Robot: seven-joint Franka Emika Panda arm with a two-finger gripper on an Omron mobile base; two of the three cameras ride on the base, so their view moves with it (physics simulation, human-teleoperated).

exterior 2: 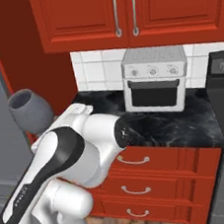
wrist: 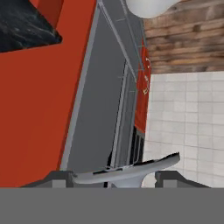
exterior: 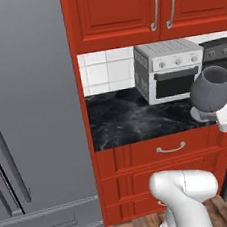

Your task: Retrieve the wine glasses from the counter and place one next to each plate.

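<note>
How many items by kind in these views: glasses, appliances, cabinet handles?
Wine glass, held off the counter: 1
Toaster oven: 1
Upper door handles: 2
Drawer handles: 3
Total: 7

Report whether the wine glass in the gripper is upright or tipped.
Tipped. The wine glass leans, its mouth angled up and sideways, its foot at the gripper, lifted off the counter.
</note>
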